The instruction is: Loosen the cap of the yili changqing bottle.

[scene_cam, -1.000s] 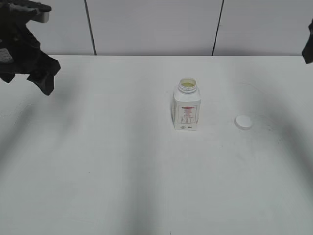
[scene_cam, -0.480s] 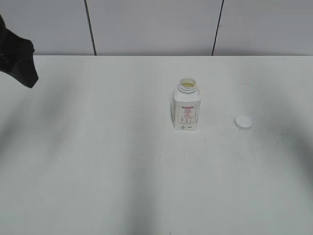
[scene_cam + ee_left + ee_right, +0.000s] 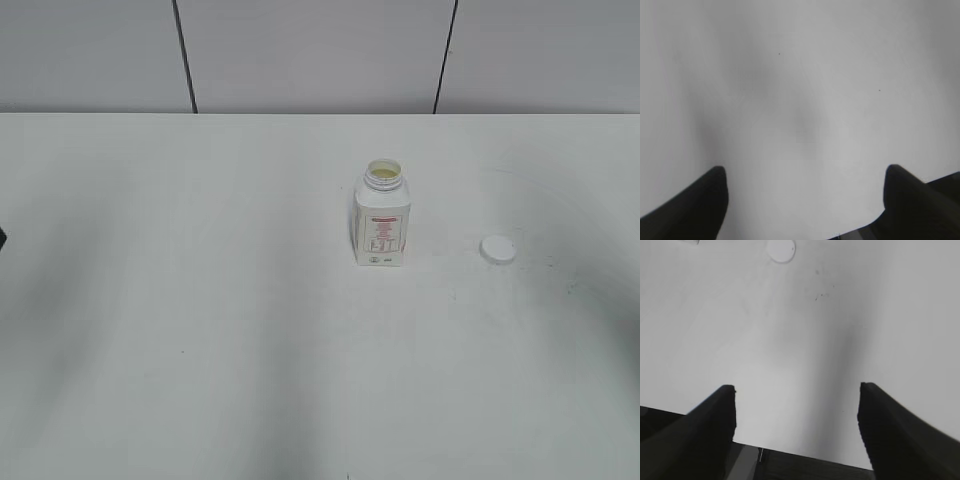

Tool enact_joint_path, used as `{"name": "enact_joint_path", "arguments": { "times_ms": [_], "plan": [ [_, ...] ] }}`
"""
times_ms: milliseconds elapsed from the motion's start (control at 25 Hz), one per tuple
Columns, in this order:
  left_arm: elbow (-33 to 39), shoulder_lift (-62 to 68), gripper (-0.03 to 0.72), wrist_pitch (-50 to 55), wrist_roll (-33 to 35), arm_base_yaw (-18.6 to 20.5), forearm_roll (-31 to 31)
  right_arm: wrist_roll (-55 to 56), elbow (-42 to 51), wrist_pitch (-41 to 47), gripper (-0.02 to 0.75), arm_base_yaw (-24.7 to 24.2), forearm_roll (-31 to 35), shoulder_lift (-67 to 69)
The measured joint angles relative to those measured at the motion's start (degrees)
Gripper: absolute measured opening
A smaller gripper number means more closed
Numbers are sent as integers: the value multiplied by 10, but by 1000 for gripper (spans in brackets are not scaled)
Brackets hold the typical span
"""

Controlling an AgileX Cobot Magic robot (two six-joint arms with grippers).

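Bottle (image 3: 381, 224): small, white, squarish body with rounded shoulders; stands upright near the middle of the white counter (image 3: 200, 330); label with red heading and fine print faces the exterior camera; neck is bare, mouth open, pale contents or liner visible inside; nothing touches it.

Cap (image 3: 497, 249): small, round, white; lies flat on the counter to the right of the bottle, apart from it; also visible at the top edge of the right wrist view (image 3: 780, 250), well ahead of that end effector; a few dark specks mark the counter just to the right of it.

Left end effector (image 3: 805, 185): two dark fingers spread wide; nothing between them; only bare counter below; neither bottle nor cap in its view.

Right end effector (image 3: 796, 405): fingers likewise wide apart; empty; bare counter beneath.

Arms: not visible in the exterior view, apart from a dark sliver at the left edge that cannot be identified.

Task status, as a judgement: the cap is not merely loosened but fully off and set aside; nothing appears left to do; both end effectors are clear of the items.
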Motion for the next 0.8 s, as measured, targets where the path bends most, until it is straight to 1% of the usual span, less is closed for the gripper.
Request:
{"name": "enact_joint_path", "arguments": {
  "times_ms": [160, 400, 560, 800],
  "plan": [
    [70, -85, 577, -30, 0, 0, -10, -2, 82, -41, 594, 0, 20, -48],
    [161, -204, 577, -48, 0, 0, -12, -3, 185, -72, 594, 0, 24, -121],
    [212, -244, 577, -55, 0, 0, -15, -3, 243, -92, 594, 0, 25, -176],
    [218, -267, 577, -50, 0, 0, -34, -2, 308, -98, 594, 0, 25, -270]
  ]
}}
